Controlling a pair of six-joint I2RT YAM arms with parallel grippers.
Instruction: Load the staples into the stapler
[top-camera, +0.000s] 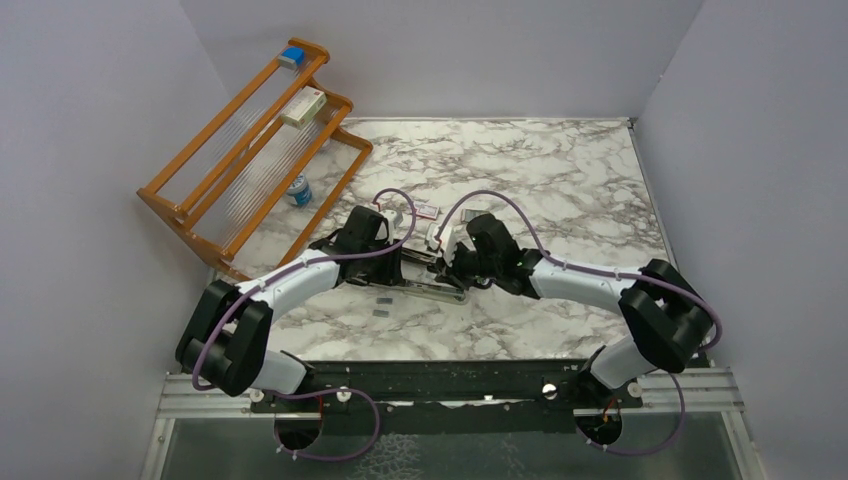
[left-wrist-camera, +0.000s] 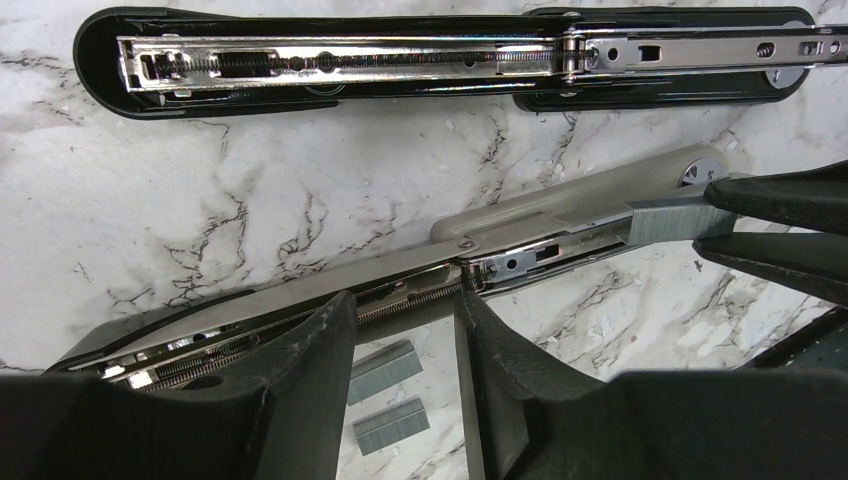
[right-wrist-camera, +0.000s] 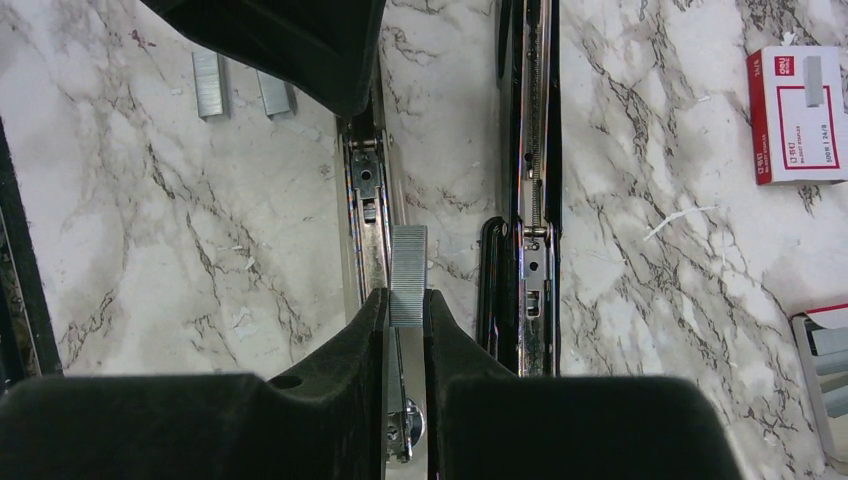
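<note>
The black stapler (left-wrist-camera: 330, 65) lies opened flat, its silver rail up; it also shows in the right wrist view (right-wrist-camera: 527, 150) and the top view (top-camera: 420, 258). Beside it lies an opened light grey-silver stapler-like tool (left-wrist-camera: 560, 205). My right gripper (right-wrist-camera: 405, 305) is shut on a short strip of staples (right-wrist-camera: 407, 272) and holds it just above that grey tool's rail (right-wrist-camera: 365, 200), not the black stapler. My left gripper (left-wrist-camera: 400, 340) is open, with its fingertips at the grey tool's spring rail. Two loose staple strips (left-wrist-camera: 385, 395) lie below it. The red-and-white packet (right-wrist-camera: 795, 115) and grey tray (right-wrist-camera: 825, 350) lie beyond the black stapler.
A wooden rack (top-camera: 250, 150) stands at the back left with a white-and-green box (top-camera: 303, 106), a blue item (top-camera: 291, 56) and a can (top-camera: 298, 190). Grey walls close in the marble table (top-camera: 560, 170) on three sides. Both grippers (top-camera: 395, 268) (top-camera: 446, 272) are close together mid-table.
</note>
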